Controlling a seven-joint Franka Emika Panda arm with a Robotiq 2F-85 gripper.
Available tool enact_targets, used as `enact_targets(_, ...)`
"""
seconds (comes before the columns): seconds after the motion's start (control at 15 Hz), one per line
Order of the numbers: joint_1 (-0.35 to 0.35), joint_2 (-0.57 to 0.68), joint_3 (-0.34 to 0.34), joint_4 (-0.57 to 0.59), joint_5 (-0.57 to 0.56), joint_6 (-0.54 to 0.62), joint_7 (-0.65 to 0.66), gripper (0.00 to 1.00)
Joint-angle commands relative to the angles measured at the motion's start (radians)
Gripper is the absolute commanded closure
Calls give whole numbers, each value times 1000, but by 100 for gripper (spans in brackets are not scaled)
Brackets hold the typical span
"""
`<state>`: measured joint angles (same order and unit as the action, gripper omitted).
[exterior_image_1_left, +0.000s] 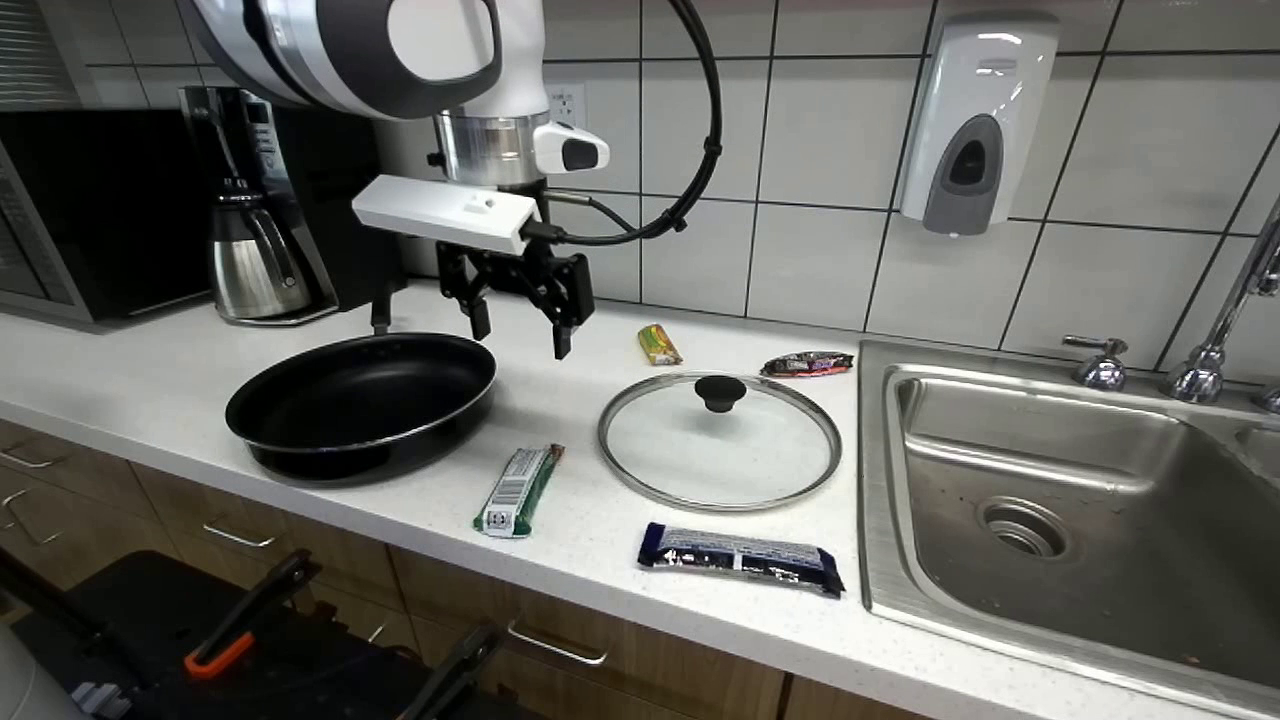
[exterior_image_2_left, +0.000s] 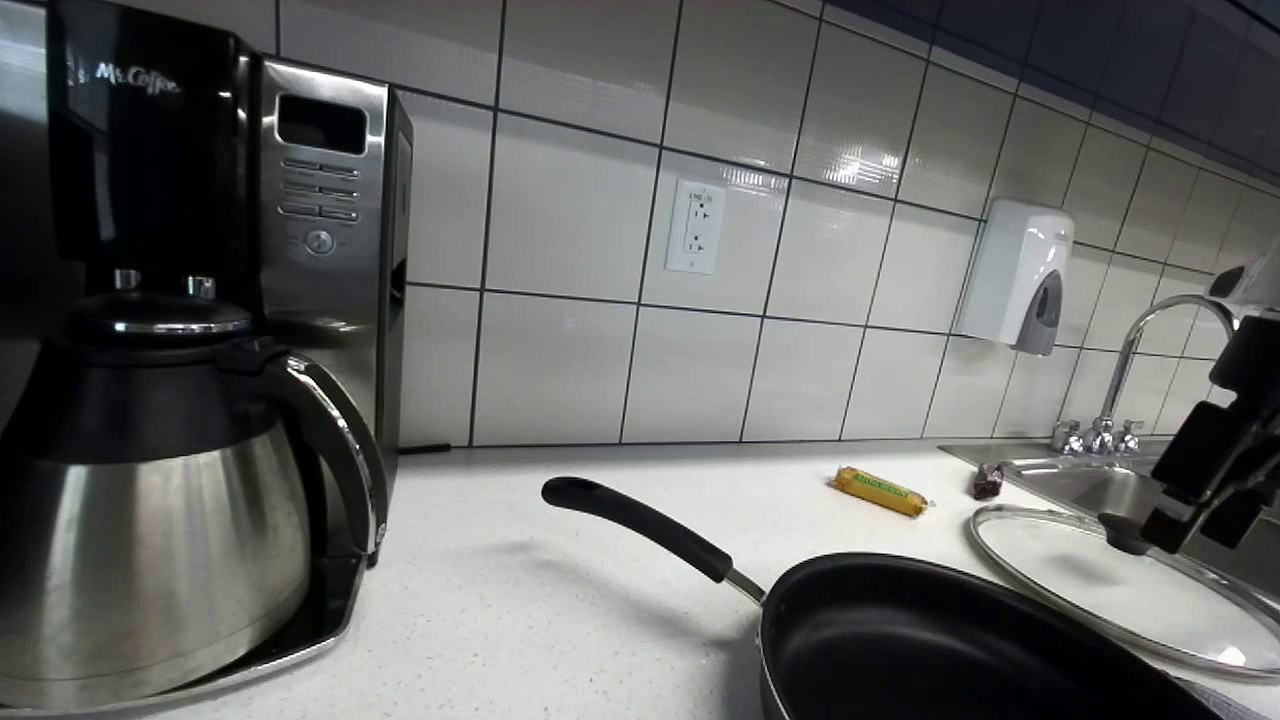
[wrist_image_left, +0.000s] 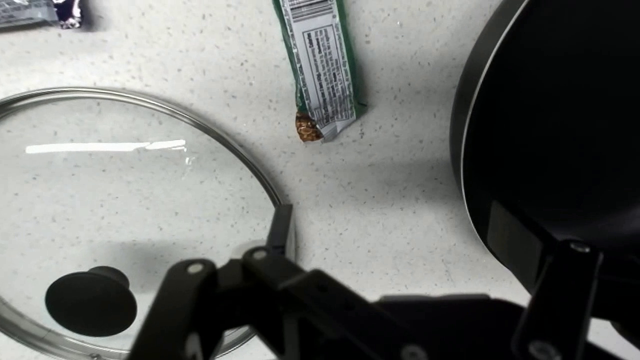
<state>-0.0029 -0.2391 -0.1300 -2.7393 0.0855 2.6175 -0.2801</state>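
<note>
My gripper (exterior_image_1_left: 521, 331) hangs above the counter with its jaws wide apart and nothing between them. It is over the gap between a black frying pan (exterior_image_1_left: 360, 395) and a glass lid (exterior_image_1_left: 720, 455) with a black knob (exterior_image_1_left: 720, 391). In the wrist view one finger (wrist_image_left: 281, 225) overlaps the lid's rim, the opposite one the edge of the pan (wrist_image_left: 560, 125). A green-and-white bar (wrist_image_left: 322, 65) lies flat between pan and lid, nearer the counter's front. A dark blue bar (exterior_image_1_left: 740, 558) lies in front of the lid. Behind it are a yellow packet (exterior_image_2_left: 880, 492) and a dark red wrapper (exterior_image_1_left: 808, 364).
The pan's handle (exterior_image_2_left: 640, 520) points toward the back wall. A coffee maker (exterior_image_2_left: 330, 230) with a steel carafe (exterior_image_1_left: 258, 265) and a black microwave (exterior_image_1_left: 90, 210) stand beyond the pan. A steel sink (exterior_image_1_left: 880, 480) adjoins the lid's side; a soap dispenser (exterior_image_1_left: 985, 120) is on the wall.
</note>
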Motion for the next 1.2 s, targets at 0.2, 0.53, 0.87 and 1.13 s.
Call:
enact_targets(0.2, -3, -4, 3, -1, -1, -4, -3, 0)
enact_targets(0.53, -3, -5, 3, -2, -1, -4, -4, 0)
enact_targets(0.87, -3, -5, 2, -2, -1, -4, -4, 0)
enact_targets(1.13, -20, -20, 6, -18, -36, -4, 4, 0)
